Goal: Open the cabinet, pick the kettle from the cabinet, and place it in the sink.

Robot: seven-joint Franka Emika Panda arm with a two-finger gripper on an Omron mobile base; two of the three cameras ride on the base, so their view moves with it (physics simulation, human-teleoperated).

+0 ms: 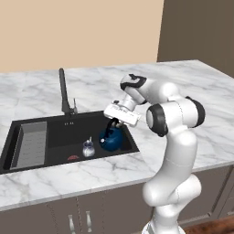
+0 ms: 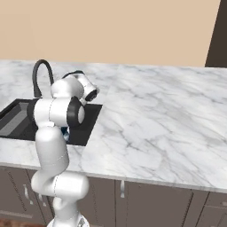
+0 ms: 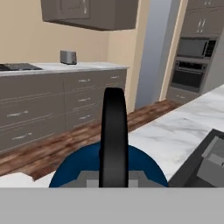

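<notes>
The dark-blue kettle [image 1: 111, 139] sits low inside the black sink [image 1: 59, 119], at its right end. My gripper [image 1: 115, 123] reaches down from above and is shut on the kettle's black arched handle [image 3: 113, 131]. I cannot tell whether the kettle touches the basin floor. In the hand view the blue kettle body [image 3: 81, 168] lies right below the handle. In the right base view my arm hides most of the kettle [image 2: 65, 132] and the sink [image 2: 17, 116]. A grey-brown wall cabinet [image 3: 87, 13] hangs far across the room.
A small glass jar [image 1: 88, 148] stands in the basin just left of the kettle, beside a small red item [image 1: 73, 157]. The grey ribbed tray [image 1: 31, 144] fills the basin's left end. The tall black faucet [image 1: 64, 93] rises behind. A toaster [image 3: 68, 57] stands on the far counter.
</notes>
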